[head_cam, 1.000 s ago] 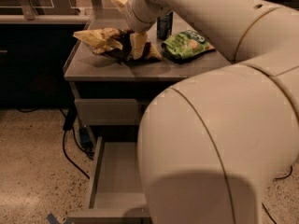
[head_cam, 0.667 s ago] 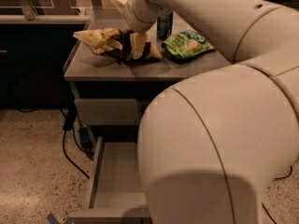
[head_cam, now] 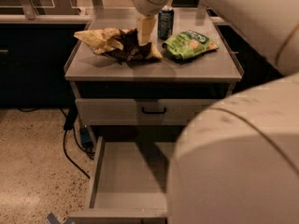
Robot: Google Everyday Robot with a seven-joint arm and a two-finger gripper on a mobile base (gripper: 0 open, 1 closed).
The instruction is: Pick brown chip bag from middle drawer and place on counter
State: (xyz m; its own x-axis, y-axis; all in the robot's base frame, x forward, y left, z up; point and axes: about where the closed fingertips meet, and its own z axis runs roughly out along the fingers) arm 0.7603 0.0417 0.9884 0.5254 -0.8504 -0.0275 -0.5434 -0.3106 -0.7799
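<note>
The brown chip bag [head_cam: 117, 45] lies crumpled on the left half of the counter [head_cam: 154, 70], its pale-yellow ends sticking out to the left and right. My gripper [head_cam: 144, 37] hangs from the wrist at the top of the view and sits right over the bag's right end, well above it. The middle drawer [head_cam: 122, 183] is pulled out at the bottom of the view, and no bag shows on its grey floor. My arm hides its right part.
A green snack bag [head_cam: 189, 44] lies on the counter's right half, with a dark can [head_cam: 165, 22] standing behind it. A shut drawer front with a black handle [head_cam: 154, 110] is below the counter. Cables [head_cam: 70, 141] trail on the floor at left. My arm fills the right side.
My wrist and gripper have shifted slightly up and to the right over the bag's right end. The brown chip bag stays on the counter.
</note>
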